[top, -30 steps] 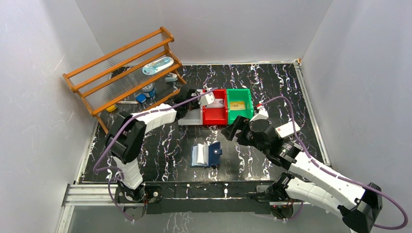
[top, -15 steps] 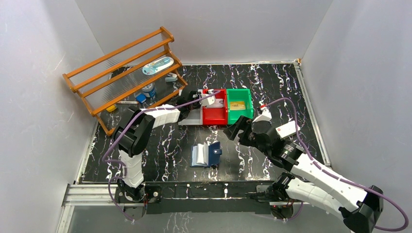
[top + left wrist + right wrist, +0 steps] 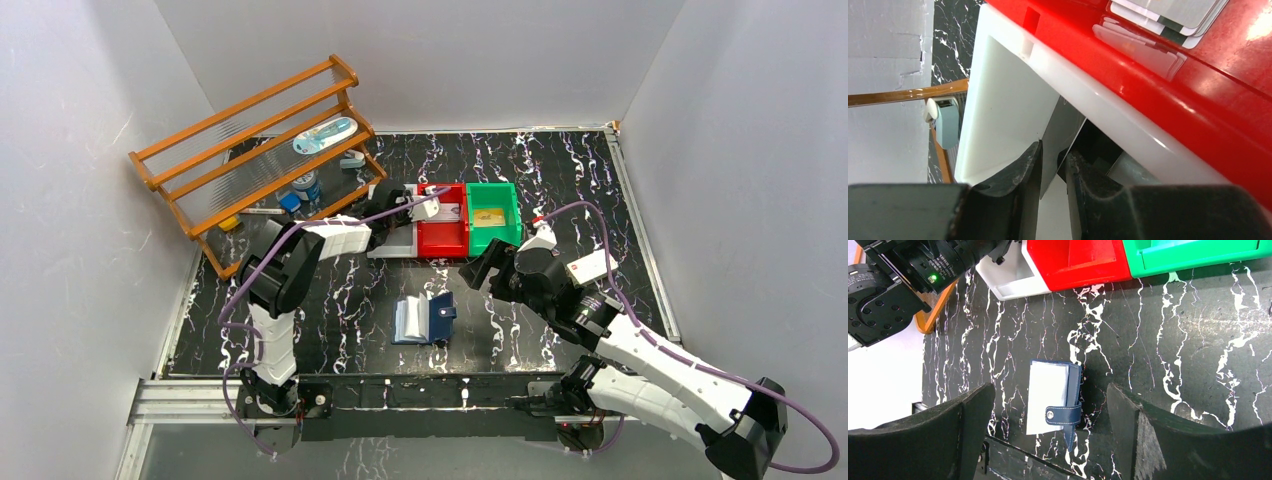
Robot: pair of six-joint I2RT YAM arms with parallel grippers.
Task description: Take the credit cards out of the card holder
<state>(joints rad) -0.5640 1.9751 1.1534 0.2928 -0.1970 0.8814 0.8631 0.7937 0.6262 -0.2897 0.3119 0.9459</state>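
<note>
Left gripper (image 3: 1053,152) straddles a silvery-grey card (image 3: 1063,125) over the white bin (image 3: 998,100); whether I pinch it, I cannot tell. My right gripper (image 3: 1048,390) gapes wide above the card holder (image 3: 1074,390).

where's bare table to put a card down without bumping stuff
Bare marble table lies far right, between the green bin and the right wall, and along the back behind the bins. Another patch sits left of the card holder. Crowded: the wooden rack corner, and the white bin, where the left pincer reaches in.
</note>
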